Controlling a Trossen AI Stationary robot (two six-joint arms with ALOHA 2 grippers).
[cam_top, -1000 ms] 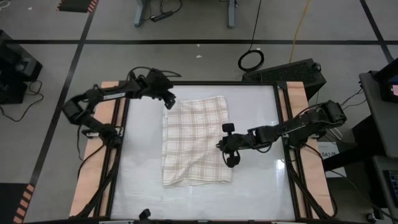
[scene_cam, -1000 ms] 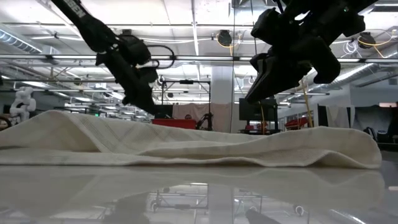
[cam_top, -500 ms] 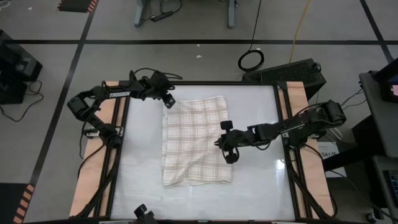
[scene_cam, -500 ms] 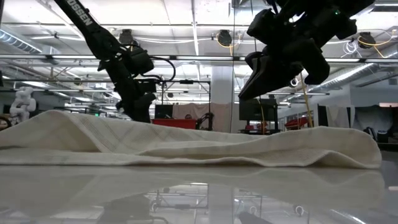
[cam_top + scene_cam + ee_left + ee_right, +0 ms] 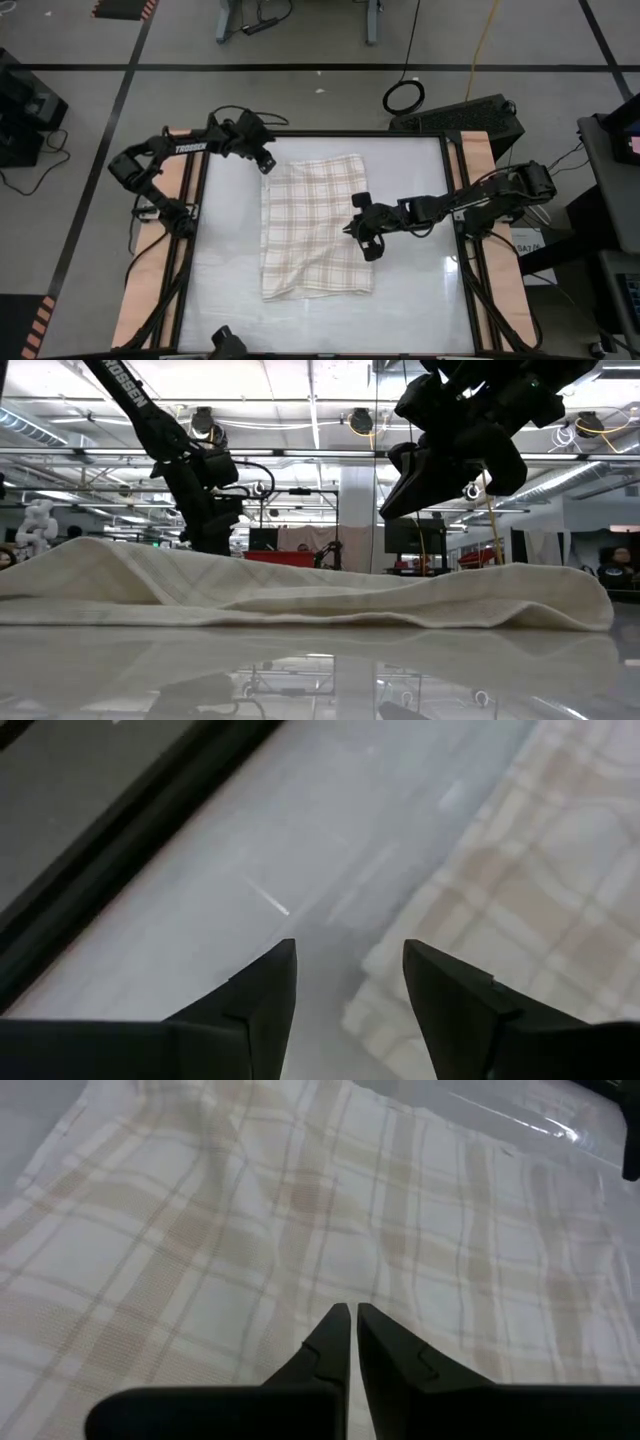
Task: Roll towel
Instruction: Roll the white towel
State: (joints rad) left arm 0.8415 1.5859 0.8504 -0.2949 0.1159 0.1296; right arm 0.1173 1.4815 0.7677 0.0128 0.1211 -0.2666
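Observation:
The towel (image 5: pixel 315 225), cream with a beige plaid check, lies spread on the white table (image 5: pixel 230 290); its near edge (image 5: pixel 300 605) is bunched up in low folds. My left gripper (image 5: pixel 265 163) is open and low at the towel's far left corner (image 5: pixel 365 1010). Its fingers (image 5: pixel 265 990) hang over bare table beside that corner and touch nothing. In the low view the towel hides its tips. My right gripper (image 5: pixel 353 1312) is shut and hangs over the towel's right half (image 5: pixel 352 228), clear of the cloth (image 5: pixel 392 510).
A black frame (image 5: pixel 345 133) borders the table, with wooden boards (image 5: pixel 175 200) along both sides under the arm bases. Bare white table lies to the left, right and near side of the towel.
My left gripper has sunk toward the towel's far left corner, drifted toward the table's left edge and tipped more steeply down. In the low view its fingers stand wider apart than a second ago. The towel has not moved.

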